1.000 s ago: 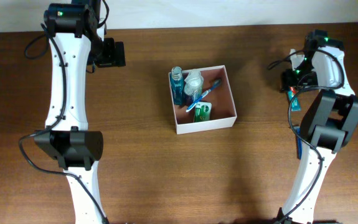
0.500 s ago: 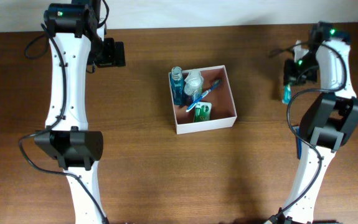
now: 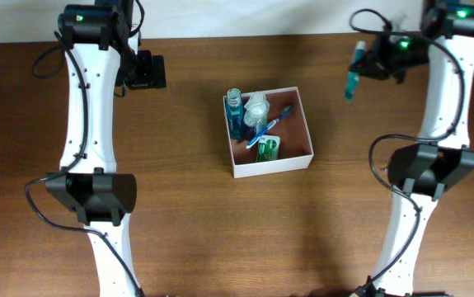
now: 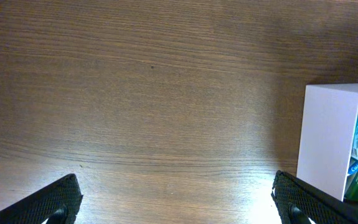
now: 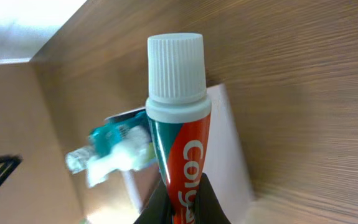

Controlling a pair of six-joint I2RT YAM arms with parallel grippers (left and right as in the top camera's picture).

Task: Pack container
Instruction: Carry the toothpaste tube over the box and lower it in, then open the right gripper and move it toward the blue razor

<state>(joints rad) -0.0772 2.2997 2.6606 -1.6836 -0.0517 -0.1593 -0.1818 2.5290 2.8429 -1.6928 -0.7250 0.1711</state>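
Note:
The container (image 3: 296,134), a white-walled box with a reddish-brown inside, sits at the table's centre. It holds a blue bottle (image 3: 234,116), a clear bottle (image 3: 256,106), a blue toothbrush (image 3: 273,123) and a green tube (image 3: 268,148). My right gripper (image 3: 370,65) is shut on a red, green and white toothpaste tube (image 3: 352,82) (image 5: 177,118), held in the air to the back right of the container, white cap pointing away. My left gripper (image 3: 147,72) hovers open over bare wood to the container's left. Its fingers (image 4: 55,200) stand wide apart with nothing between them, and the container's wall (image 4: 328,143) shows at the right.
The brown wooden table (image 3: 187,223) runs to a pale wall along its far edge. Both white arms rise from the near side, left (image 3: 88,132) and right (image 3: 438,124). In the right wrist view the container (image 5: 231,155) appears blurred behind the tube.
My right gripper closed on the toothpaste tube at the table's right side, lifted it, and swung it back and leftward. The left arm has not moved.

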